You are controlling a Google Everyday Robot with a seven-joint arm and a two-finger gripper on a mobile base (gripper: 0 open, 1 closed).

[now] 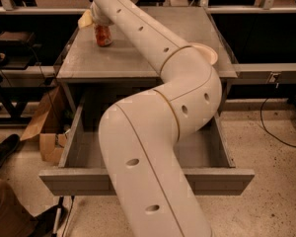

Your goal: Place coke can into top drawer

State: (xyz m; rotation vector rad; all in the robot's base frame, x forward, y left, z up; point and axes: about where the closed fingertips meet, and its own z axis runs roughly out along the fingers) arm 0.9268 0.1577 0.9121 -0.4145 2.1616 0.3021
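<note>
Countertop [138,58]: hand [100,21] at coke can [103,35]; top drawer [222,180] open.

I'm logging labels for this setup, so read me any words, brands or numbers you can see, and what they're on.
Can, right below the gripper at the back left of the cabinet top: white markings, too blurred to read.
Drawer: no text on its front.
Box: no text visible.
Nothing else legible.
</note>
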